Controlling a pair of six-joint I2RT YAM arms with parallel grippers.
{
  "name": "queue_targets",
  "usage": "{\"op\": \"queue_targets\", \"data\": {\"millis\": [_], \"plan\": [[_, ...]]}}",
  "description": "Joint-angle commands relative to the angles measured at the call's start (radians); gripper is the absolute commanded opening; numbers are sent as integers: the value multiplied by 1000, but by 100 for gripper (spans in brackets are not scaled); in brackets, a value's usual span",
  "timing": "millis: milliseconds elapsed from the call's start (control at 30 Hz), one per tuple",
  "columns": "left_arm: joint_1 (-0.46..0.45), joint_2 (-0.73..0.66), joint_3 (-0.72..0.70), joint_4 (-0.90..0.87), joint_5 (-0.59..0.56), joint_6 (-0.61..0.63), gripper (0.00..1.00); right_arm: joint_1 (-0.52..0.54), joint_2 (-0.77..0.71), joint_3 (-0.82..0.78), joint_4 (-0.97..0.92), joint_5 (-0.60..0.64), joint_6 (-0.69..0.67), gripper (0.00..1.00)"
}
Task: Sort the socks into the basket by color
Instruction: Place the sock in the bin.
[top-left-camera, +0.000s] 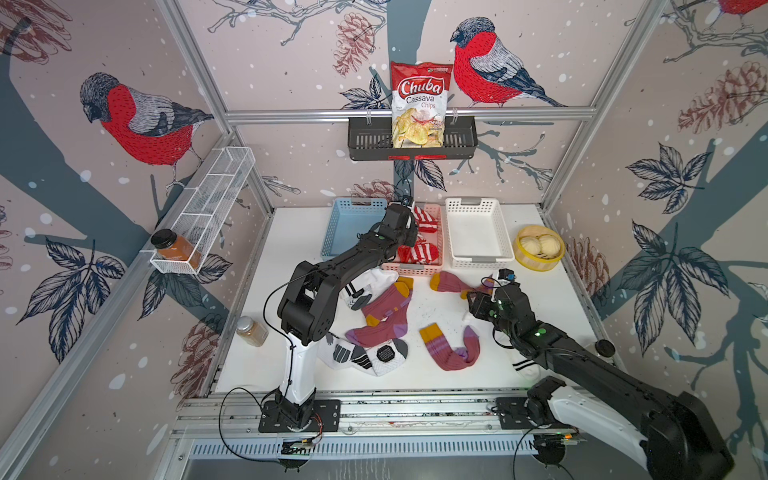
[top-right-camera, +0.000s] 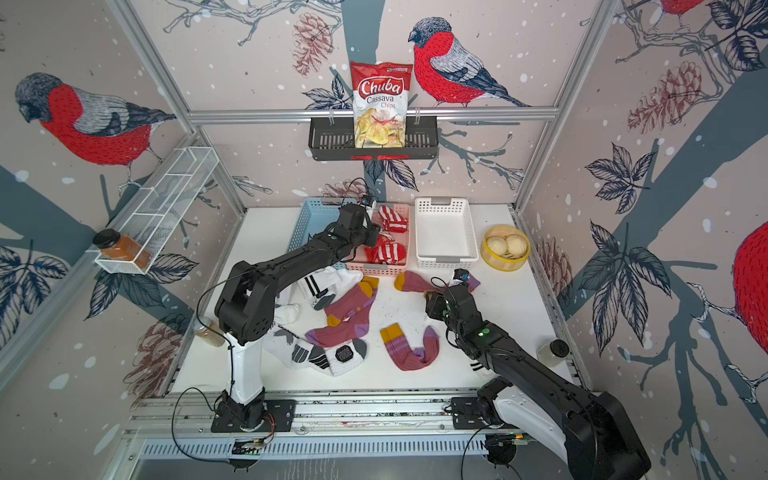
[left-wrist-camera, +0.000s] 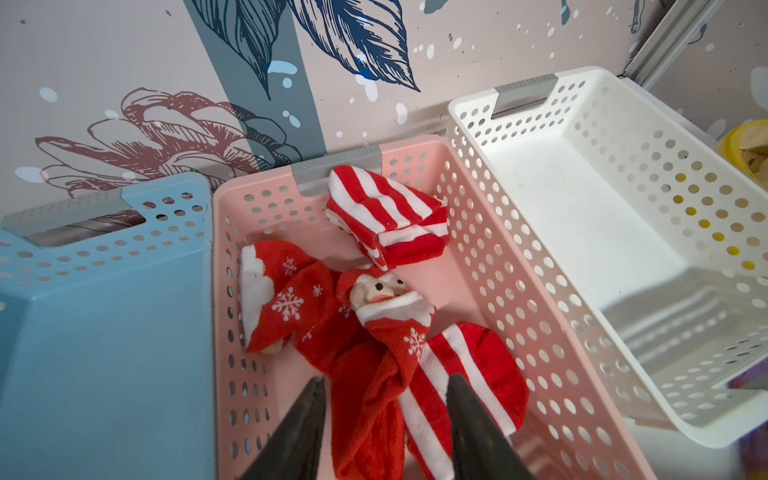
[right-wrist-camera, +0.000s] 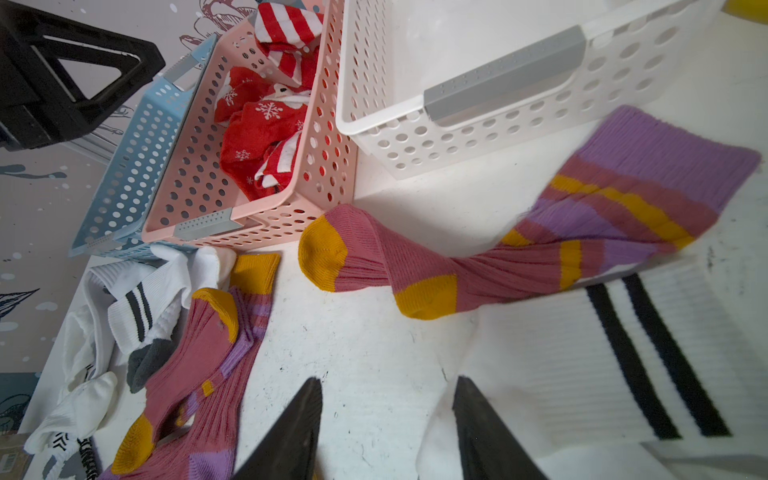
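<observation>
Over the pink basket (left-wrist-camera: 266, 195), your left gripper (left-wrist-camera: 384, 379) hangs parted above red socks (left-wrist-camera: 316, 316); your right gripper (right-wrist-camera: 387, 380), parted and empty, partly hides a white striped sock (right-wrist-camera: 552, 357).

The chip bag (top-left-camera: 419, 106) standing in the black wall rack (top-left-camera: 370, 143) reads "Chuba Cassava Chips".

Your desk (top-left-camera: 295, 241) carries a blue basket (top-left-camera: 349, 208), pink basket (top-left-camera: 411, 271) and white basket (top-left-camera: 478, 232) along the back. A steamer (top-left-camera: 539, 259) sits beside them. Maroon socks (top-left-camera: 384, 309) and white socks (top-left-camera: 361, 359) lie in front, with a jar (top-left-camera: 252, 331) near the left edge.
</observation>
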Motion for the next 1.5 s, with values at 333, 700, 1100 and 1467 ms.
{"op": "queue_targets", "data": {"millis": [333, 700, 1100, 1467], "plan": [[0, -360, -396, 101, 73, -113, 52, 7, 39, 49, -29, 17, -28, 56], [-62, -679, -749, 105, 16, -213, 55, 41, 155, 114, -22, 43, -80, 62], [-70, -805, -854, 116, -22, -217, 59, 45, 343, 216, -37, 102, -128, 65], [-70, -803, -856, 91, -47, -222, 61, 43, 530, 349, -82, 177, -173, 65]]}}
